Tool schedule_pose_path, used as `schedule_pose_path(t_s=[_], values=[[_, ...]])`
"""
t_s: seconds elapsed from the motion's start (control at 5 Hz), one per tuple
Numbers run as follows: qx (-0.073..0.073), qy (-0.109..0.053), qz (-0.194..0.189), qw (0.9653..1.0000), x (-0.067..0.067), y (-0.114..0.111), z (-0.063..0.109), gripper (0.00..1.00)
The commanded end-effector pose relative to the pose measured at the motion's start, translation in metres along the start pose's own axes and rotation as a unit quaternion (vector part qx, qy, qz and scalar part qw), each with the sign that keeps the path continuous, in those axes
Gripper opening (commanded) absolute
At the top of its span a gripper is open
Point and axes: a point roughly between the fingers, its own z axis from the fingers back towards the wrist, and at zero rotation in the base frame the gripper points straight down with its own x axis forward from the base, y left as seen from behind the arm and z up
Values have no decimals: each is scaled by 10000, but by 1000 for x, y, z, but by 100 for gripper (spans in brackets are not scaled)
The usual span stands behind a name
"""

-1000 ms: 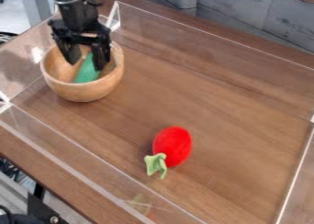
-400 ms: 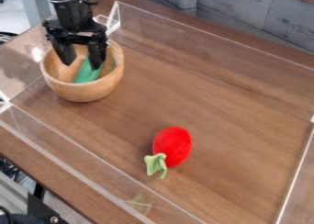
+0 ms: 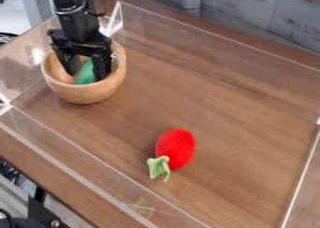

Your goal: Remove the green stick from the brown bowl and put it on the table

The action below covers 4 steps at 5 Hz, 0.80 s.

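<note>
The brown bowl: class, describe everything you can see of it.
The brown bowl is round, light wood by its look, with a thick rim. It stands upright on the dark table near the far left corner. The green stick lies inside, and the open gripper reaches down into it, fingers either side of the stick.

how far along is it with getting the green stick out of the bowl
Early stage. Done: the gripper is positioned over the brown bowl, jaws open and straddling the green stick. In hand: lining up the grasp; the stick lies inside the bowl, not gripped. Left: close on the stick, lift it out and set it on the table.
</note>
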Motion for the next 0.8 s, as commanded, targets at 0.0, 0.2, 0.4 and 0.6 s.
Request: schedule_pose_path(t_s=[0.0, 0.2, 0.4, 0.6], values=[[112, -298, -101, 9994, 7, 8, 26, 0], [113, -300, -43, 9995, 10, 24, 23, 0], [109, -347, 26, 9993, 13, 38, 26, 0], [91, -391, 128, 9991, 18, 29, 44, 0]])
